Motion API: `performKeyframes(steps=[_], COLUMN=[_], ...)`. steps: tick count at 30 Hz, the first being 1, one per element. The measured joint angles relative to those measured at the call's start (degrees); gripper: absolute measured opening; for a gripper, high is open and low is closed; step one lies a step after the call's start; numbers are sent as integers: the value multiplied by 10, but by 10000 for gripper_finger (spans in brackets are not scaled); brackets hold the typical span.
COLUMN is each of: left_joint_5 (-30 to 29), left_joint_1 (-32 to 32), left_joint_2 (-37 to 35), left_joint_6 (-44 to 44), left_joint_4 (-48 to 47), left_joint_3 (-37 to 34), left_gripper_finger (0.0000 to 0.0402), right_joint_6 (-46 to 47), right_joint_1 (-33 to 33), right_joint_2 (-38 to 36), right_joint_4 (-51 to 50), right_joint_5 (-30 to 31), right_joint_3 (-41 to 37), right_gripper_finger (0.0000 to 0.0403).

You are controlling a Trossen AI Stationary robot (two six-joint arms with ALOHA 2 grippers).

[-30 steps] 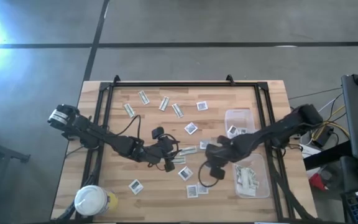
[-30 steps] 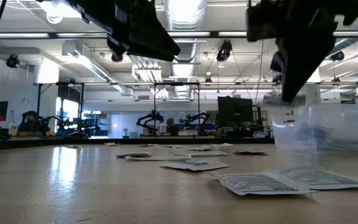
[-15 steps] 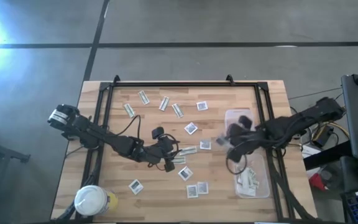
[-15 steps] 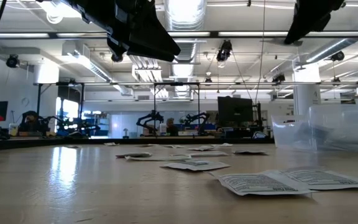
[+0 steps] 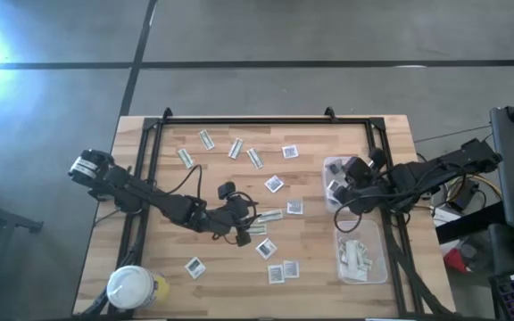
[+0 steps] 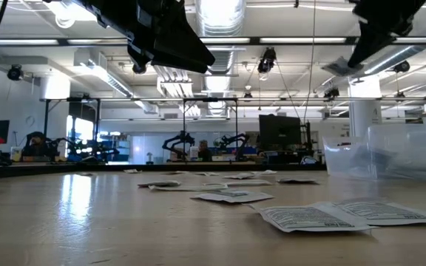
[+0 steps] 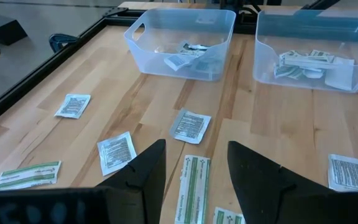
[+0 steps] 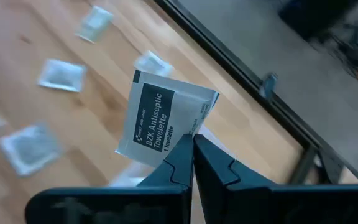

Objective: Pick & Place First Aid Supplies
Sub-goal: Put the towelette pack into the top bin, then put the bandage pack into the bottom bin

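Right gripper [image 8: 192, 144] pinches a towelette packet [image 8: 164, 117], its lower edge hidden behind the fingers.

Packets [image 5: 274, 184] lying scattered mid-counter [image 5: 212, 178]; two tubs [image 5: 360, 255] sitting at right edge, one behind the other; jar [image 5: 133, 288] standing at front-left corner.

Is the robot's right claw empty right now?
No, the right gripper is pinched shut on a corner of a white towelette packet with dark print.
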Motion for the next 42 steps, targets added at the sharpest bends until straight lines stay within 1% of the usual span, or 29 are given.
performKeyframes(steps=[4, 11, 18, 20, 27, 30, 38, 42], left_joint_5=[0, 0, 0, 0, 11, 15, 16, 16], left_joint_1=[0, 0, 0, 0, 0, 0, 0, 0], left_joint_2=[0, 0, 0, 0, 0, 0, 0, 0], left_joint_6=[0, 0, 0, 0, -7, -7, -8, -10], left_joint_4=[1, 2, 1, 1, -4, -10, -24, -24], left_joint_3=[0, 0, -1, -2, -2, -3, -6, -6], left_gripper_finger=[165, 165, 165, 165, 165, 165, 165, 165], right_joint_6=[16, 7, 3, -7, -10, -15, -31, -39], right_joint_1=[-31, -93, -135, -145, -152, -152, -155, -156], right_joint_2=[7, 20, 20, 20, 20, 20, 19, 19], right_joint_4=[-8, -8, -5, 1, 9, 9, 8, -2], right_joint_5=[-18, -120, -224, -241, -245, -246, -236, -248], right_joint_3=[-33, -77, -115, -128, -147, -147, -129, -95], right_gripper_finger=[8, 8, 8, 8, 9, 15, 70, 93])
